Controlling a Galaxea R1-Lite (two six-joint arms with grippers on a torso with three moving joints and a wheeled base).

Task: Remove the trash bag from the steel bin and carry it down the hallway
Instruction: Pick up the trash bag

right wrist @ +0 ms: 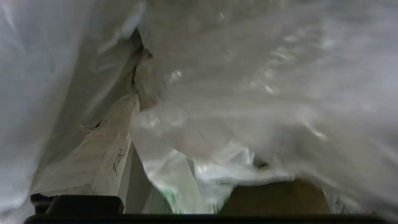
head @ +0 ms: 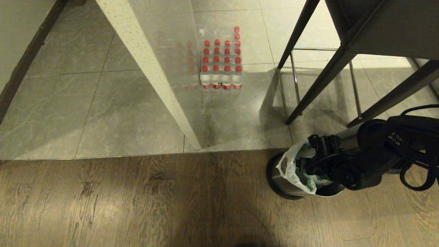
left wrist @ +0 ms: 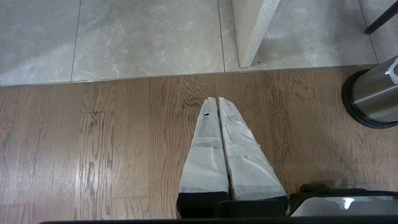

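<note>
The steel bin stands on the wooden floor at the lower right, its shiny side also at the edge of the left wrist view. The trash bag, thin white plastic with green print, lines it and spills over the rim. My right gripper reaches down into the bin's mouth. It is open inside the bag. One taped finger shows, and crinkled film covers the other and lies across the gap. My left gripper hangs shut and empty over the wooden floor, left of the bin.
Grey marbled hallway tiles begin just beyond the wood. A speckled white wall edge ends at the seam. A shrink-wrapped pack of red-capped bottles stands on the tiles. Dark furniture legs and a chrome frame rise right behind the bin.
</note>
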